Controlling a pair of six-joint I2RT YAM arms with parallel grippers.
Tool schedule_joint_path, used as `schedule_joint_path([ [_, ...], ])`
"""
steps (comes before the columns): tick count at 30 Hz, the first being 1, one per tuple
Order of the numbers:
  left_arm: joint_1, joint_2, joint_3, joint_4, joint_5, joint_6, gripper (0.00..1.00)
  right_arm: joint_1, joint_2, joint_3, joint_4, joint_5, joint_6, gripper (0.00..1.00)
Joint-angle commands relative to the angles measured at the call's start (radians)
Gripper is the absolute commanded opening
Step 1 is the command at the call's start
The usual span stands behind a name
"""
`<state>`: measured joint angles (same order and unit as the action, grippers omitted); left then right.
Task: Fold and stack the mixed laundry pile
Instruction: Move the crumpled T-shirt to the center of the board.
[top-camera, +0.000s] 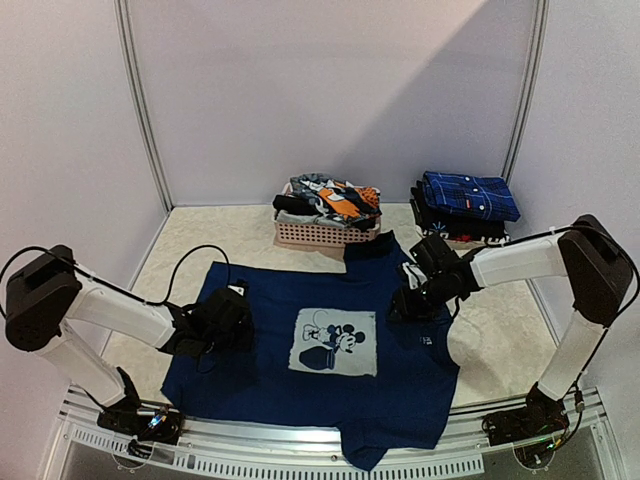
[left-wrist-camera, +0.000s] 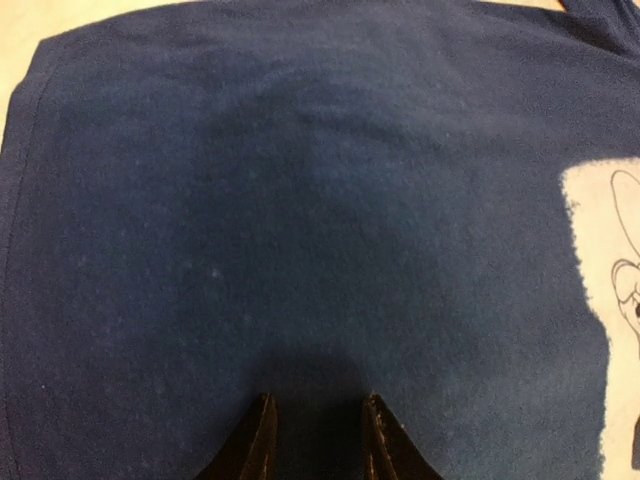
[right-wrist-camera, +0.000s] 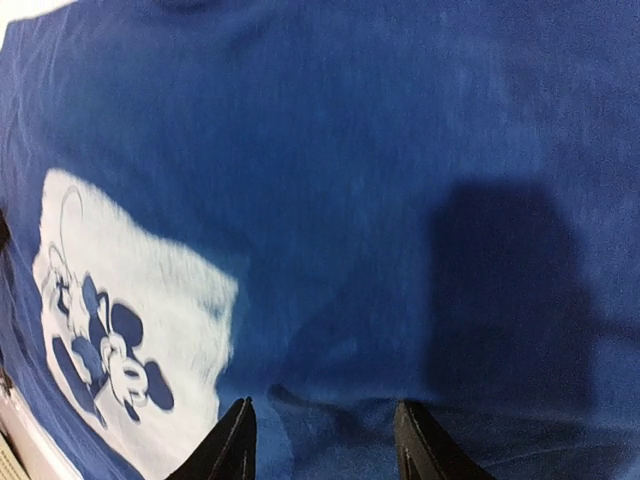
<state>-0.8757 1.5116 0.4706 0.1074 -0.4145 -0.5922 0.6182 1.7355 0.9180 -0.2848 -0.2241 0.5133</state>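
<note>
Overhead, the navy T-shirt (top-camera: 300, 380) lies spread flat, print (top-camera: 335, 342) upward, on the table (top-camera: 500, 340) between both arms, presumably smoothed ready for a first fold. On its one side the left claw (left-wrist-camera: 318, 402) rests with fingers narrowly apart on smooth cloth. On the other, the right claw (right-wrist-camera: 325, 405), fingers wider apart, straddles a small ridge of fabric, a likely pinch point. Behind, the pink basket (top-camera: 325, 237) holds the remaining laundry pile (top-camera: 335, 198); beside it stand folded items (top-camera: 468, 200), stacked.
</note>
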Motion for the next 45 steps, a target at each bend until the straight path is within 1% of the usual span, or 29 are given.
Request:
schedule_joint_path([
  [1, -0.008, 0.079, 0.011, -0.016, 0.009, -0.008, 0.30, -0.034, 0.101, 0.019, -0.014, 0.057, 0.009, 0.47],
  [4, 0.003, 0.125, 0.034, -0.005, 0.010, 0.001, 0.29, -0.056, 0.135, 0.052, -0.028, 0.065, 0.000, 0.47],
  [13, 0.074, 0.230, 0.109, 0.046, 0.073, 0.027, 0.29, -0.129, 0.229, 0.183, -0.053, 0.048, -0.032, 0.45],
  [21, 0.142, 0.289, 0.163, 0.081, 0.125, 0.038, 0.28, -0.196, 0.320, 0.320, -0.091, 0.034, -0.064, 0.44],
  [28, 0.166, 0.338, 0.196, 0.114, 0.156, 0.030, 0.28, -0.240, 0.387, 0.447, -0.135, 0.034, -0.088, 0.44],
  [31, 0.173, 0.338, 0.197, 0.122, 0.158, 0.030, 0.28, -0.249, 0.411, 0.489, -0.154, 0.033, -0.095, 0.44],
  [34, 0.175, 0.317, 0.188, 0.121, 0.150, 0.032, 0.28, -0.250, 0.418, 0.498, -0.165, 0.028, -0.100, 0.44],
  [45, 0.172, 0.179, 0.113, 0.104, 0.111, 0.029, 0.29, -0.248, 0.323, 0.429, -0.136, -0.016, -0.098, 0.45],
])
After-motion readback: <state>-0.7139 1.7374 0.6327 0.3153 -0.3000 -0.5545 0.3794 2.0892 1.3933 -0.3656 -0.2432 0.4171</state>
